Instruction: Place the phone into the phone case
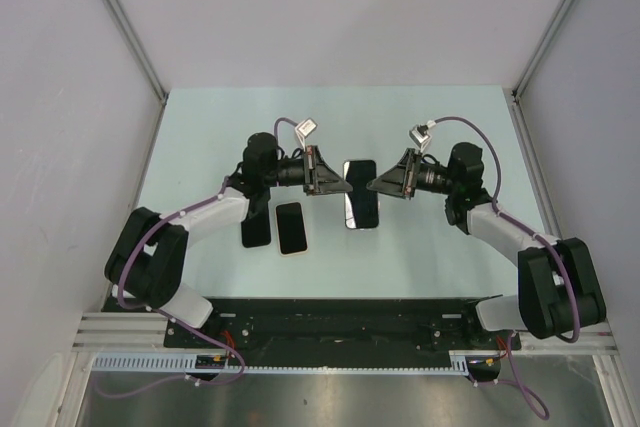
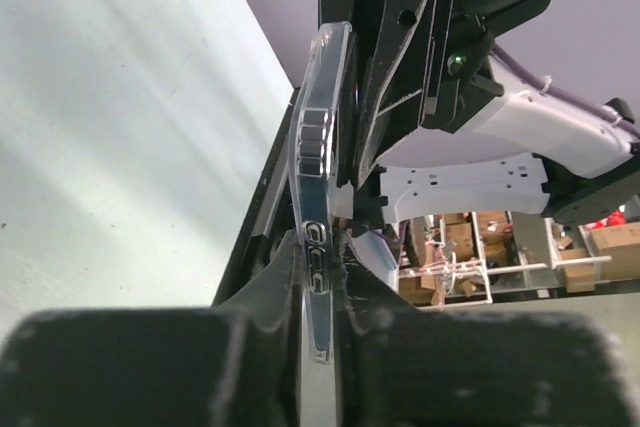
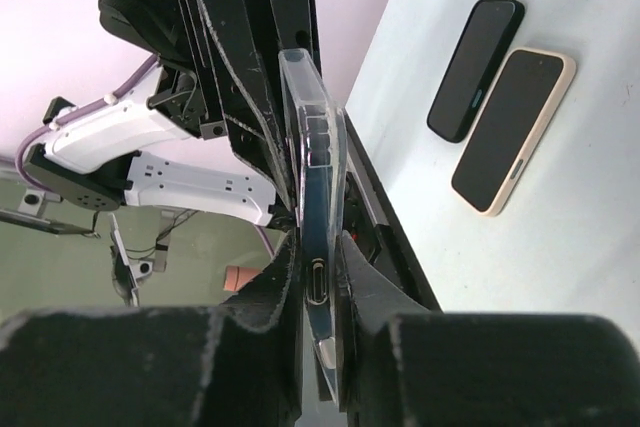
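A dark blue phone point(image 1: 360, 209) sits inside a clear phone case and is held flat above the table between both grippers. My left gripper point(image 1: 343, 187) is shut on its left side; in the left wrist view the fingers point(image 2: 262, 282) clamp the clear case point(image 2: 318, 147) at its side buttons. My right gripper point(image 1: 374, 187) is shut on the opposite side. In the right wrist view the gripper point(image 3: 318, 269) pinches the case point(image 3: 312, 137) on the long side with the phone's side button. How fully the phone is seated is hard to tell.
Two other phones lie flat on the pale green table point(image 1: 200, 147) by the left arm: a black one point(image 1: 257, 230) and one in a beige case point(image 1: 291, 228). Both show in the right wrist view, the black one point(image 3: 475, 67) and the beige one point(image 3: 512, 132). Grey walls enclose the table.
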`<state>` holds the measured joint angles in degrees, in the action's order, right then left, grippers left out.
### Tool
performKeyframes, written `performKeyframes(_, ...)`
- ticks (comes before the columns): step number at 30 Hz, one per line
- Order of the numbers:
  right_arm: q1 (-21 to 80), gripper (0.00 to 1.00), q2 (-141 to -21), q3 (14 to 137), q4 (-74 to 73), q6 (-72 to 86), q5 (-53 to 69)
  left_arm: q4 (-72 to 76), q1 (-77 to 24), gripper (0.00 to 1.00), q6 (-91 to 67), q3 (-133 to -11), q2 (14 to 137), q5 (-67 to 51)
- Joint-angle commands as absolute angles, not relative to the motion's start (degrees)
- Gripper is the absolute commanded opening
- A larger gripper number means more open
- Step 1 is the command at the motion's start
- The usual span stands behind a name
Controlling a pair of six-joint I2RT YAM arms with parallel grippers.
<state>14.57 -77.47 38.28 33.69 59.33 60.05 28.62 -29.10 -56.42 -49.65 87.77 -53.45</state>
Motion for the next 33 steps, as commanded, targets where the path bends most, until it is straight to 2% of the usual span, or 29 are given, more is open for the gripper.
performKeyframes(1, 15.1, 0.17, -76.5, 39.9, 32.4, 57.9, 60.0, 38.8, -30.3, 0.04, -59.9, -50.0, 87.2, -57.5)
performKeyframes(4, 15.1, 0.29, -75.4, 39.9, 29.4, 55.5, 59.8, 38.8, -30.4, 0.00, -59.9, -49.6, 87.3, -57.6)
performKeyframes(5, 15.2, 0.37, -75.0, 39.8, 28.6, 54.9, 59.7, 39.0, -30.3, 0.00, -59.9, -49.4, 87.4, -57.7)
performKeyframes(8, 15.1, 0.54, -74.3, 39.9, 25.8, 52.7, 60.0, 39.5, -30.3, 0.00, -60.1, -49.0, 87.7, -57.7)
performKeyframes(10, 15.1, 0.61, -73.7, 39.8, 24.2, 51.7, 60.4, 39.9, -30.3, 0.00, -60.4, -49.1, 87.7, -57.7)
performKeyframes(11, 15.2, 0.68, -73.7, 39.6, 23.8, 51.4, 60.2, 40.0, -30.3, 0.00, -60.4, -49.1, 87.7, -57.5)
performKeyframes(15, 15.6, 0.80, -71.9, 38.5, 22.3, 50.5, 59.3, 41.7, -30.3, 0.00, -62.2, -49.3, 88.6, -57.6)
performKeyframes(17, 15.7, 0.99, -71.8, 38.5, 19.2, 48.1, 59.4, 42.6, -30.4, 0.00, -62.8, -49.3, 88.9, -57.4)
performKeyframes(27, 15.9, 1.00, -68.0, 38.1, 11.5, 42.7, 58.6, 43.9, -29.9, 0.00, -63.0, -49.2, 90.4, -55.5)
performKeyframes(33, 16.0, 0.92, -67.4, 36.5, 10.2, 41.6, 58.1, 45.4, -29.9, 0.00, -64.4, -49.4, 89.9, -54.7)
